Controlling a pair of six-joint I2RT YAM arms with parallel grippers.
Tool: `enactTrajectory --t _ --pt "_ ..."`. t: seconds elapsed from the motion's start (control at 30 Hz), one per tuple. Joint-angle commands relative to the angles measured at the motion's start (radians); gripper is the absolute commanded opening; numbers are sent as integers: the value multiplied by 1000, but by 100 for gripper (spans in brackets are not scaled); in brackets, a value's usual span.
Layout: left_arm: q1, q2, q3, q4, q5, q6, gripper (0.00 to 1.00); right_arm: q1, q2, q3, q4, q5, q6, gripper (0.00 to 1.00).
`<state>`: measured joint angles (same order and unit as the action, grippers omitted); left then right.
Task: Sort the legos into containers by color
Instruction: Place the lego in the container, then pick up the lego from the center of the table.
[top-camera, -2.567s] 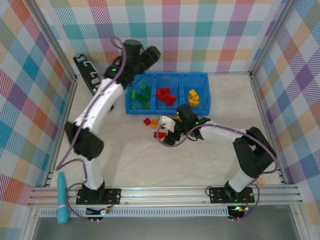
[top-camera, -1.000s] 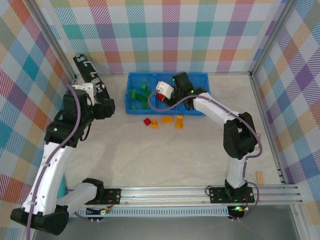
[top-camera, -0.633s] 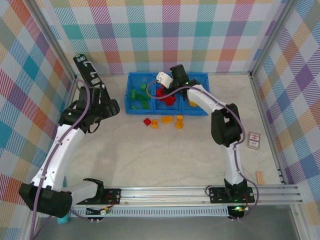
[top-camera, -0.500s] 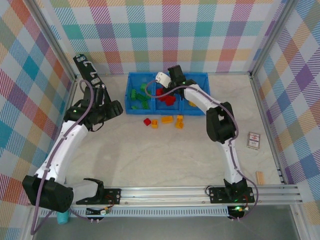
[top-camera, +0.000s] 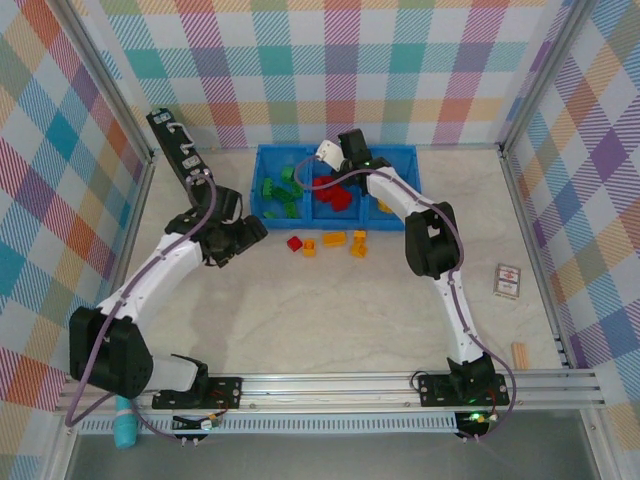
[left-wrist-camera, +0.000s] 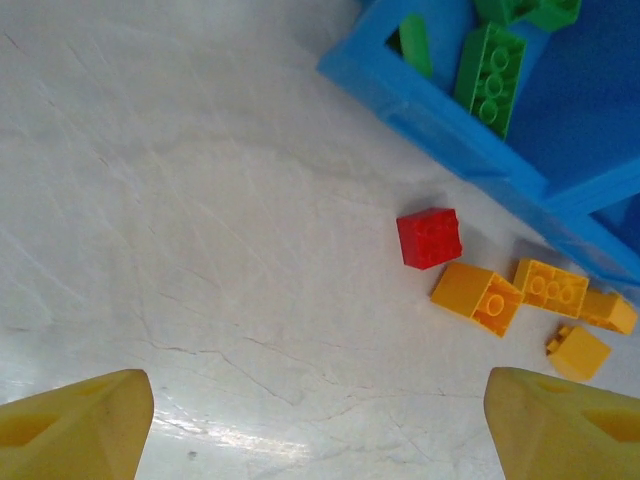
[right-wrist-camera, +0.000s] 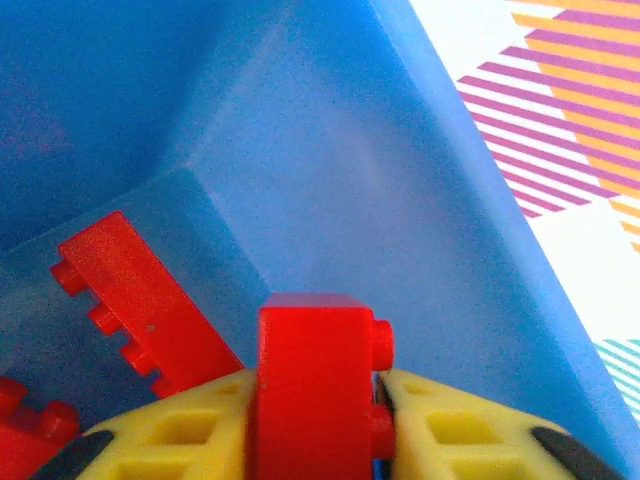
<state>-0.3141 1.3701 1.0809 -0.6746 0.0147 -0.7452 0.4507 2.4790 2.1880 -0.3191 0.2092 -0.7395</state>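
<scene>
nearest the rail, seen from above, a teal cylinder (top-camera: 123, 428) lies by the left arm's base, partly hidden by the arm. a wooden block (top-camera: 520, 352) and a small card (top-camera: 508, 281) lie toward the right of the table (top-camera: 330, 320).

farther in, the left gripper (top-camera: 255, 230) hangs low over the table, just left of the loose bricks. from above its jaws are too small to read. the left wrist view makes them plain: the yellow fingertips (left-wrist-camera: 80, 430) sit at opposite corners, spread wide, with nothing between them. ahead of them and to the right lie a loose red brick (left-wrist-camera: 430, 237) and four orange bricks (left-wrist-camera: 477, 298), near one another, close to the outer wall of the blue tray (left-wrist-camera: 450, 135). green bricks (left-wrist-camera: 490, 75) lie in the left compartment, and that view cuts off the rest of the tray.

beyond, the right gripper (top-camera: 335, 172) reaches into the middle compartment among the red bricks (top-camera: 338, 197). the right wrist view is clearer here. a held red brick (right-wrist-camera: 315, 370) stands upright between the yellow fingers (right-wrist-camera: 450, 435), with the jaws narrowly parted around it. how firmly it is pinched i cannot tell. just past it a leaning red brick (right-wrist-camera: 140, 300) tilts against the compartment wall.

the right arm hides part of the right compartment, where some yellow bricks (top-camera: 385, 207) peek out. farthest left, a black bar (top-camera: 172, 138) with white marks lies along the wall.
</scene>
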Motion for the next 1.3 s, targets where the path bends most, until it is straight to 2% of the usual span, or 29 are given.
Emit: enactTrajectory --t 0.0,0.17,0.53,0.97,1.27 --pt "-29 48 -35 88 -14 -108 86 -5 -10 -12 47 -9 -6 45" --pt "-67 142 -19 158 -43 -147 84 -5 -106 -108 99 -75 -1 55" --pt "-141 414 144 229 -43 -172 82 -4 -358 -362 188 -152 -18 61" --pt "-151 585 272 209 -18 -166 79 -4 -653 -726 194 -78 28 62" --pt "-155 674 286 191 47 -186 68 -6 -733 -803 190 -42 26 62"
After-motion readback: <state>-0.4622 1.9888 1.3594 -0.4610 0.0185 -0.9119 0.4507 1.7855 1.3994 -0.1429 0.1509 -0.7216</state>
